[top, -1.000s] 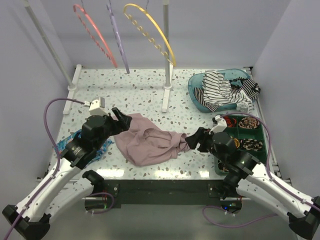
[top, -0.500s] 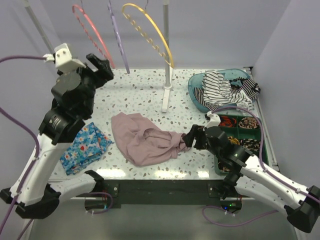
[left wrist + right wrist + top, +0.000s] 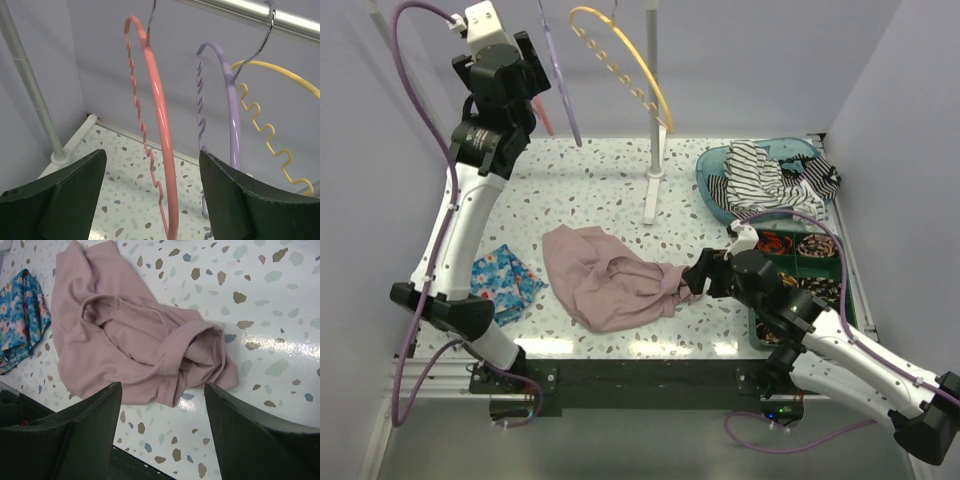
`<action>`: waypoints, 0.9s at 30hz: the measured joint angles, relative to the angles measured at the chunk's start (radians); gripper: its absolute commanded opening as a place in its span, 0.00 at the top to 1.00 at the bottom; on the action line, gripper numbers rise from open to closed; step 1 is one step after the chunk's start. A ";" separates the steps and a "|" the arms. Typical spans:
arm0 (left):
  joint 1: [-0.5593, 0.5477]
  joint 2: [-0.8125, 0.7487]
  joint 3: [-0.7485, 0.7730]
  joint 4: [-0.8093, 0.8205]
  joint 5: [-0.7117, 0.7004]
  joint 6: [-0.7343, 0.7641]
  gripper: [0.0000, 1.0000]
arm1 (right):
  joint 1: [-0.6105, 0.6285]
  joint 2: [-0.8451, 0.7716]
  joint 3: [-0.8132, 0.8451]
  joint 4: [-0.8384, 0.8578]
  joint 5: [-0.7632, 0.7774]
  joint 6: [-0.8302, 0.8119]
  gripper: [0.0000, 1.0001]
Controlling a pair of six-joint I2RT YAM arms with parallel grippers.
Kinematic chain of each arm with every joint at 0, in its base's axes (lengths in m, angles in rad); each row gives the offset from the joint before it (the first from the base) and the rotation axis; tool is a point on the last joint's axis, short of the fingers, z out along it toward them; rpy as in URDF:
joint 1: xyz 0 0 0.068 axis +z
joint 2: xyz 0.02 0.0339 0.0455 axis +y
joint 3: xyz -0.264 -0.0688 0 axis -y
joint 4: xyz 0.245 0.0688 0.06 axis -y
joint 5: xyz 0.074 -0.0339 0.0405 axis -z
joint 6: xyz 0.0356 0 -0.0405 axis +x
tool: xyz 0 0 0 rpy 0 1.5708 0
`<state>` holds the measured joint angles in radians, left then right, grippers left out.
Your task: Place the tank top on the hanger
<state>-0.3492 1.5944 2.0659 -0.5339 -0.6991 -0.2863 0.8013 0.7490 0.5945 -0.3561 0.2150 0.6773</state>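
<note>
The dusty-pink tank top (image 3: 610, 280) (image 3: 135, 350) lies crumpled on the speckled table. My right gripper (image 3: 696, 278) (image 3: 162, 432) is open just above its right end, with nothing between the fingers. My left gripper (image 3: 532, 62) (image 3: 152, 200) is raised to the rack at the back left and is also open. The coral-pink hanger (image 3: 161, 130) hangs by its hook from the rail, and its lower hoop passes between the open jaws without touching either one. In the top view the left arm hides most of the hanger; only a short piece (image 3: 546, 118) shows.
A lilac hanger (image 3: 233, 115) (image 3: 560, 90) and a yellow hanger (image 3: 295, 82) (image 3: 625, 70) hang beside the coral one on the rail (image 3: 250, 12). A blue floral cloth (image 3: 502, 285) lies front left. A striped garment (image 3: 760, 180) fills a teal tray (image 3: 712, 165); a green organiser (image 3: 847, 290) stands right.
My left arm has risen from above the table beside the tank top up to the rack, jaws now either side of the coral hanger. The right gripper has edged slightly left.
</note>
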 measured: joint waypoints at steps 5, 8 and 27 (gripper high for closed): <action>0.029 0.098 0.100 -0.016 0.030 0.014 0.20 | 0.000 -0.011 0.008 -0.016 -0.016 -0.016 0.29; 0.042 0.129 0.117 -0.026 0.031 0.017 0.23 | 0.000 -0.012 0.010 -0.024 -0.024 -0.022 0.29; 0.100 0.208 0.120 -0.026 -0.021 0.066 0.61 | 0.000 -0.011 0.010 -0.038 -0.028 -0.026 0.29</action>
<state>-0.2489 1.8019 2.1860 -0.5594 -0.7204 -0.2203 0.8013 0.7376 0.6041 -0.3943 0.1867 0.6514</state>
